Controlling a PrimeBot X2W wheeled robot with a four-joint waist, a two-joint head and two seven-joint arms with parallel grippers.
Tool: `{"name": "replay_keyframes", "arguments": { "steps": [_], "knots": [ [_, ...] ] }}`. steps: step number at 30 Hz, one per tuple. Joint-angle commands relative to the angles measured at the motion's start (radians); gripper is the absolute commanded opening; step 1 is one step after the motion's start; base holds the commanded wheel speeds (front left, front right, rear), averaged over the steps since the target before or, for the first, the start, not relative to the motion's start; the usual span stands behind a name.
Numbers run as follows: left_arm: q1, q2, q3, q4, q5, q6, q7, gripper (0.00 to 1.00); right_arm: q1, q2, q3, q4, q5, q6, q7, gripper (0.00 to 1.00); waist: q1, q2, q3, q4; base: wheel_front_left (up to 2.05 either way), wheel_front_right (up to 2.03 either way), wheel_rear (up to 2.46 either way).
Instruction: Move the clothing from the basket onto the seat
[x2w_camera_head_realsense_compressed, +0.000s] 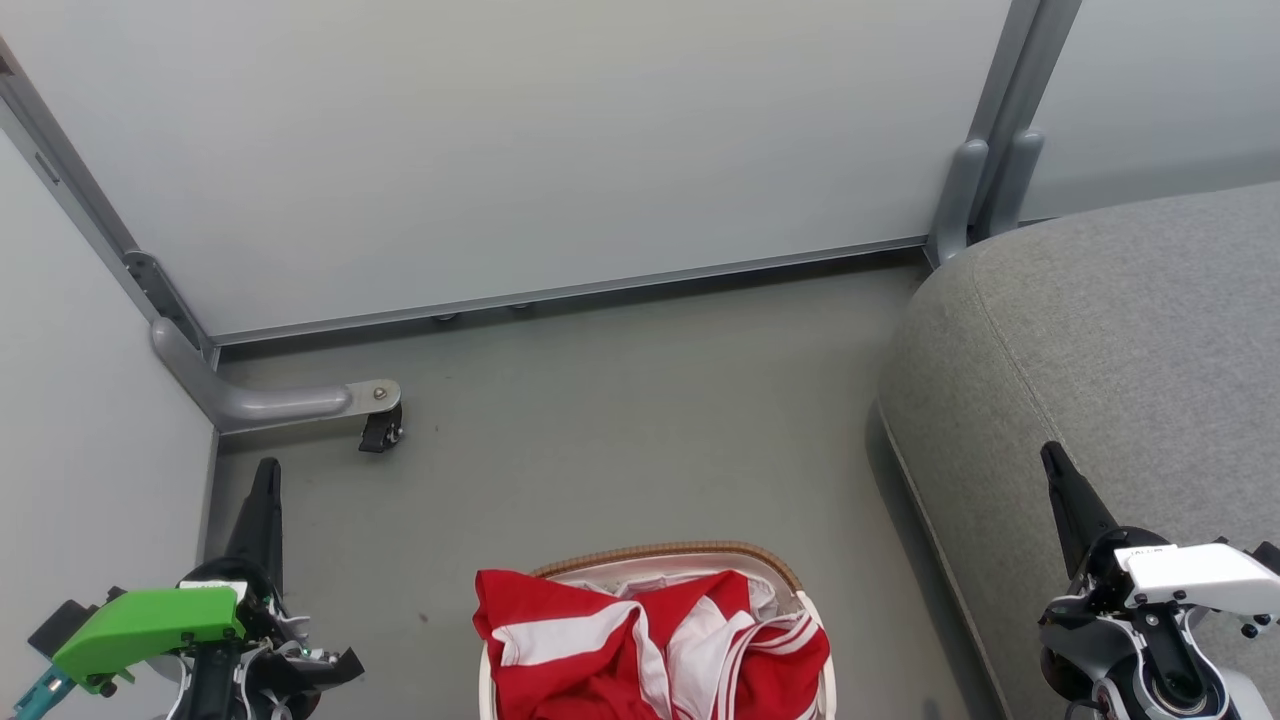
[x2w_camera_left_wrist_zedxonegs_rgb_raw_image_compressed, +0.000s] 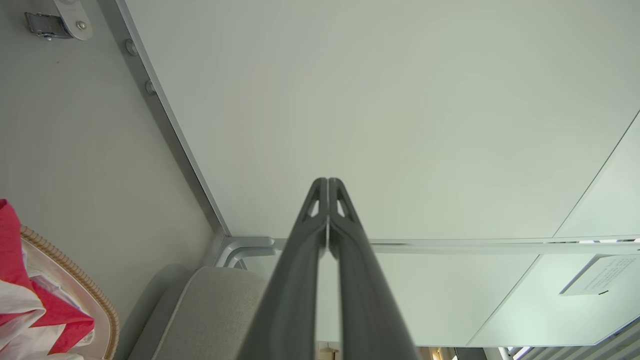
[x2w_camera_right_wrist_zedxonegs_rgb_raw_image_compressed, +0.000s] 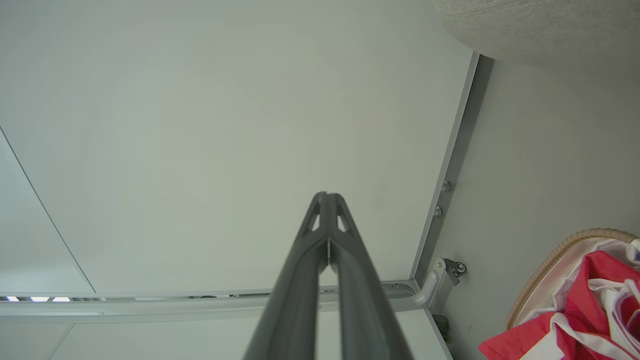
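1 basket (x2w_camera_head_realsense_compressed: 660, 549), 1 seat (x2w_camera_head_realsense_compressed: 1120, 330), 1 caster (x2w_camera_head_realsense_compressed: 380, 432), 2 hands: left hand (x2w_camera_head_realsense_compressed: 268, 475), right hand (x2w_camera_head_realsense_compressed: 1052, 458), clothing (x2w_camera_head_realsense_compressed: 600, 640) qty unclear

Grey floor (x2w_camera_head_realsense_compressed: 620, 420): basket (x2w_camera_head_realsense_compressed: 680, 548) (brown woven rim) front-ctr, seat (x2w_camera_head_realsense_compressed: 1120, 330) to rt, caster wheel (x2w_camera_head_realsense_compressed: 380, 432) at left.

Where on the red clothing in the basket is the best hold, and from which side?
Probably the red fold of the clothing hanging over the left rim of the basket, from above with the left claw: it sticks out, nearest that side.
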Motion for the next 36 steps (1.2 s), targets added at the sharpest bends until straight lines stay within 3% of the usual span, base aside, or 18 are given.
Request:
{"name": "replay_keyframes", "arguments": {
  "steps": [1,17,18,27,36],
  "knots": [
    [0.008,0.001,0.004,0.0,0.007,-0.004,0.001,0.0,0.011,-0.002,-0.003,-0.001,-0.004,0.001,0.003,0.0,0.0,0.0,0.0,0.0,0.0,0.0,0.0],
    [0.008,0.0,0.005,0.001,0.008,-0.004,0.002,0.0,0.011,-0.002,-0.003,-0.001,-0.004,0.001,0.004,0.0,0.0,0.0,0.0,0.0,0.0,0.0,0.0],
    [0.0,-0.001,0.001,0.004,0.0,0.0,0.001,1.0,0.0,0.001,0.0,0.003,-0.001,0.0,0.0,1.0,0.0,0.0,0.0,0.0,0.0,0.0,0.0],
    [0.01,-0.001,-0.012,0.042,0.041,0.001,-0.028,1.0,0.004,-0.002,0.023,0.022,-0.036,0.0,-0.028,1.0,0.0,0.0,0.002,0.0,0.0,0.0,0.0],
    [0.009,0.007,-0.029,0.041,0.207,0.0,-0.071,1.0,-0.012,-0.016,0.045,0.021,-0.195,0.0,-0.072,1.0,0.0,0.0,0.004,0.0,0.0,0.0,0.0]
  ]
}}
